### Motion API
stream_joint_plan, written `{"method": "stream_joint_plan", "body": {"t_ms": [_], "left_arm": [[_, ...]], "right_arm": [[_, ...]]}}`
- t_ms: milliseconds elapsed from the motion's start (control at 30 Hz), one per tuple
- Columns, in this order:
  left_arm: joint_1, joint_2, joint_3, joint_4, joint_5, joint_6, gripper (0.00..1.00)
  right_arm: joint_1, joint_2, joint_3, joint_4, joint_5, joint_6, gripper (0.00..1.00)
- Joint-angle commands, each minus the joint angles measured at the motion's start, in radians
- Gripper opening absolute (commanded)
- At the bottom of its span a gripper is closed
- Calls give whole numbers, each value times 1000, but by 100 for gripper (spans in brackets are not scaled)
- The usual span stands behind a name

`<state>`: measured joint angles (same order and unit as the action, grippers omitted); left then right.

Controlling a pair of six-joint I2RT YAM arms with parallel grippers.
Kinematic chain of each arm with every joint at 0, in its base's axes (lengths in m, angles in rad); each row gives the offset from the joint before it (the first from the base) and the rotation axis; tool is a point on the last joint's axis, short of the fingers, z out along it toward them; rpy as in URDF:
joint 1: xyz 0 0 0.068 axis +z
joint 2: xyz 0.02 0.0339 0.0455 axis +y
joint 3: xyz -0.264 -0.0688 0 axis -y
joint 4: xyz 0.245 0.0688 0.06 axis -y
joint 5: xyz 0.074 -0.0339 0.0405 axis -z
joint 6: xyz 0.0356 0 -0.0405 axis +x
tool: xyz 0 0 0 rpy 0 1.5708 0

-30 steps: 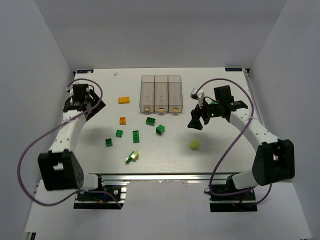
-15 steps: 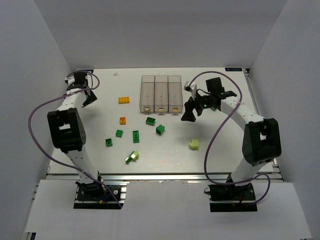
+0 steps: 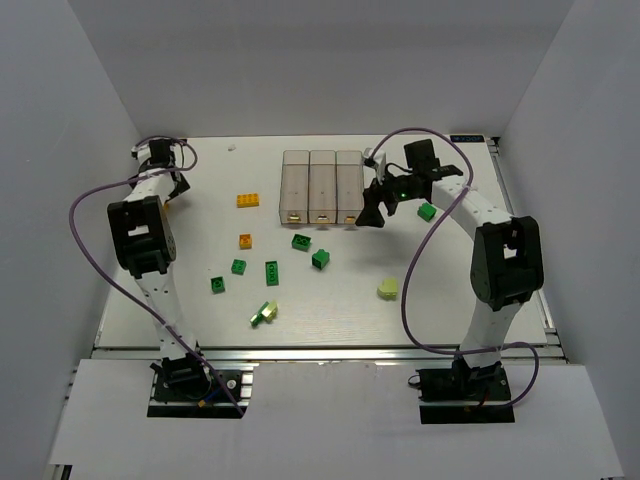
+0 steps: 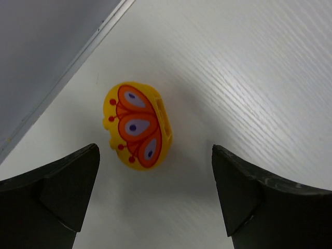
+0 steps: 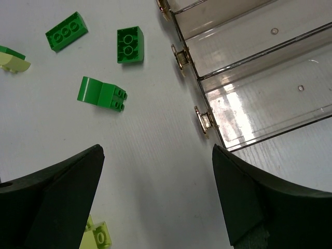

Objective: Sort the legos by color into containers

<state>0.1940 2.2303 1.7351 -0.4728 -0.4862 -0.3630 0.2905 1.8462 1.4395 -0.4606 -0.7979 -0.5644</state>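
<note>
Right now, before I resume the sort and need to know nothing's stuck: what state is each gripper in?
Left gripper: open, empty, over a yellow butterfly piece.
Right gripper: open, empty, near the containers.

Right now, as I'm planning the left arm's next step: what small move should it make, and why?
Probably lower the left tool straight down around the yellow butterfly-printed piece. Its jaws stand open and empty, and the piece lies on the table between them, untouched, though nearer one finger, so a slight sideways correction may help.
</note>
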Motion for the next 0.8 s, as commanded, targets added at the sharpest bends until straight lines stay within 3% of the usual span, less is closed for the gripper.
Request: {"method": "stream_joint_plan", "body": {"t_ms": [0,233,433,667,700,767], "left_arm": [[30,5,58,36,-2,-7,98],[67,38,66,71,34,-33,96],[91,37,43,114,67,-73,87],[107,-49,-106,221,170,-105,62],[107,-60,-121,227,179,-109,52],[111,-84,-156,247,201,-114,42]], "right_arm": [[2,10,59,-15,-34,1,89],[-1,13,67,-21,-27,6,89],[-4,7,87,-41,-17,-8,89],[-10,-39,52,-35,0,-11,89],[-10,-54,45,-33,2,-11,89],[-8,-68,26,-33,5,-18,89]]}}
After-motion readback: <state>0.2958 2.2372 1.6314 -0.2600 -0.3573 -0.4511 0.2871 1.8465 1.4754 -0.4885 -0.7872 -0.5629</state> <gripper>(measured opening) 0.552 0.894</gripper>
